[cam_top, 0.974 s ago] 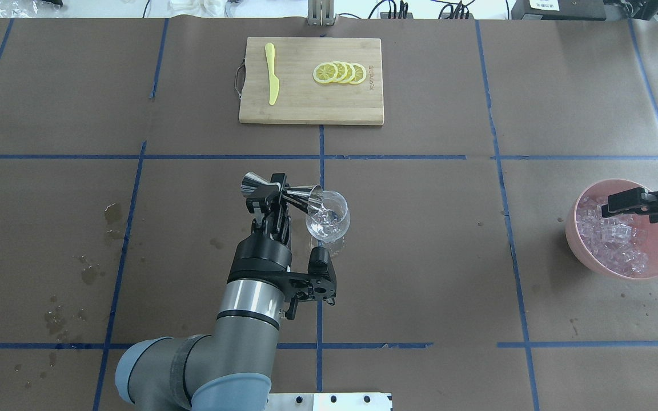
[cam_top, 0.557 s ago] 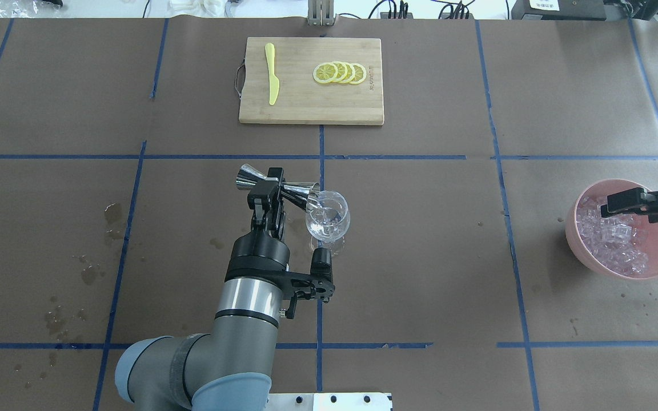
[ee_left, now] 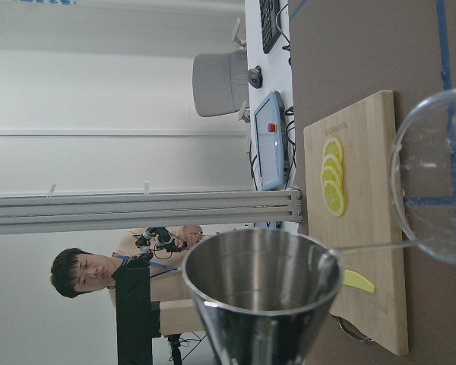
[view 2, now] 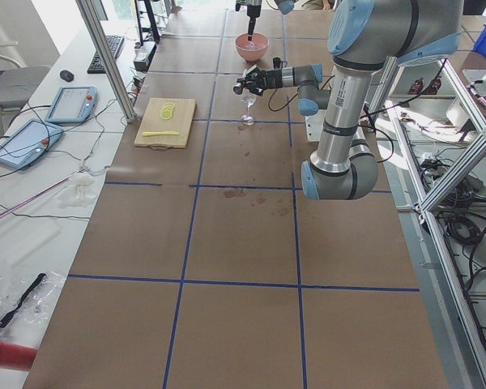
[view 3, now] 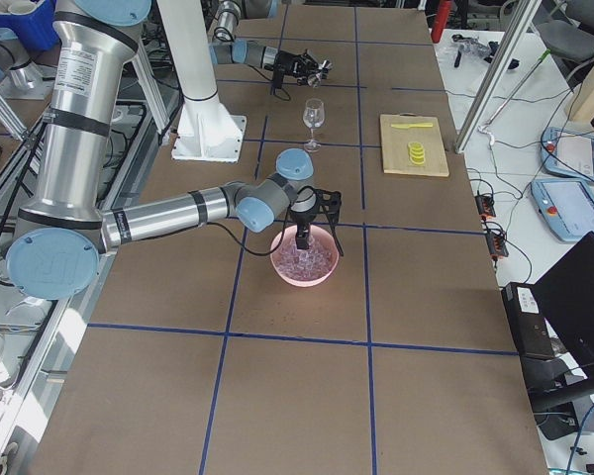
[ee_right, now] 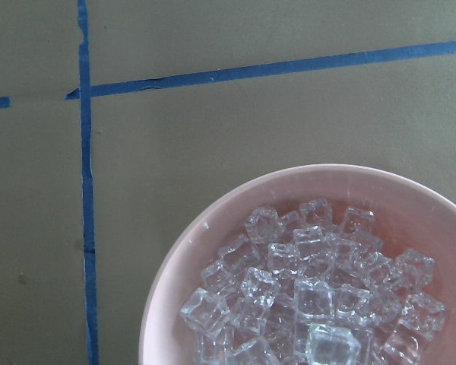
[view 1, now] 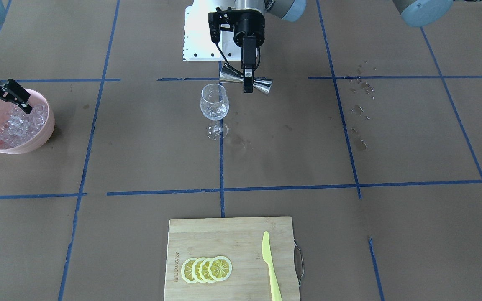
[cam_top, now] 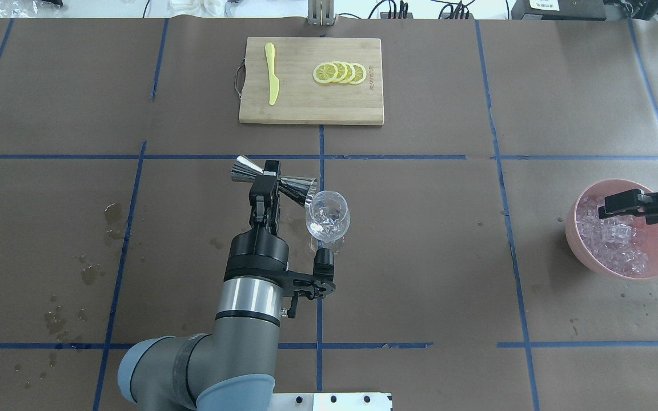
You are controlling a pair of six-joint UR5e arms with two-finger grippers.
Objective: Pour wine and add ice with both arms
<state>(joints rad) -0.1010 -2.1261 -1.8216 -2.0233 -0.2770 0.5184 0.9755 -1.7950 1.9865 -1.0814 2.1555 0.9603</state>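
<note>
My left gripper (cam_top: 265, 185) is shut on a steel double-cone jigger (cam_top: 276, 181) and holds it on its side. The jigger's mouth sits just left of the rim of a clear stemmed wine glass (cam_top: 328, 216), which stands upright mid-table with something clear in its bowl. In the front view the jigger (view 1: 262, 85) hangs above and behind the glass (view 1: 214, 104). The left wrist view looks into the jigger cup (ee_left: 262, 281), with a thin stream running from its lip into the glass. My right gripper (view 1: 7, 101) is open and empty just above the heap of ice (cam_top: 614, 240) in a pink bowl (cam_top: 571, 229). The ice (ee_right: 311, 281) also shows in the right wrist view.
A bamboo cutting board (cam_top: 306, 105) lies at the far middle with a yellow knife (cam_top: 272, 74) and several lemon slices (cam_top: 340, 73). Wet spots (cam_top: 113, 214) mark the brown paper on the left. Blue tape lines divide the table.
My left gripper has raised the jigger a little and turned it, keeping it by the glass rim. My right gripper has stayed over the ice bowl.
</note>
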